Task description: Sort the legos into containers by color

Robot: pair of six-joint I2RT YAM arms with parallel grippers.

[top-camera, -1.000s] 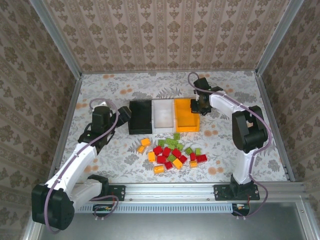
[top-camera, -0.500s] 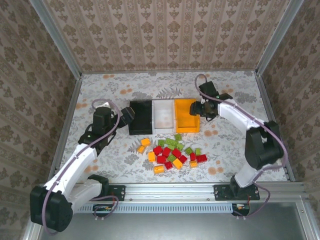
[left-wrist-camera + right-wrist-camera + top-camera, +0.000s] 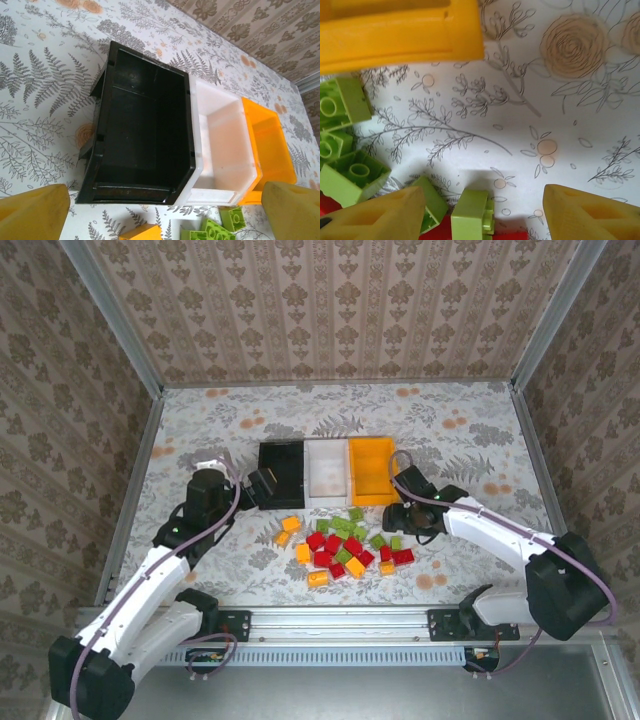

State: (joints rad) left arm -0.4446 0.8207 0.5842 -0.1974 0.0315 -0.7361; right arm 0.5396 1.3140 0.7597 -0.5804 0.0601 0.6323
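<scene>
Right hand first: spread wide, gripping nothing, hanging low over the counter at the right fringe of the legos. Straddling one light green block at bottom centre of the wrist view, nearer the left finger, with more legos crowding bottom left. Looks like the picking step, green up next. Calls for dropping a touch, closing on that block alone, then choosing a bin. Just beyond, upper left of the wrist view: orange bin, near wall close by. Left hand likewise wide open and empty, facing the black bin, white bin touching alongside. Both looking empty, so sorting barely begun.
</scene>
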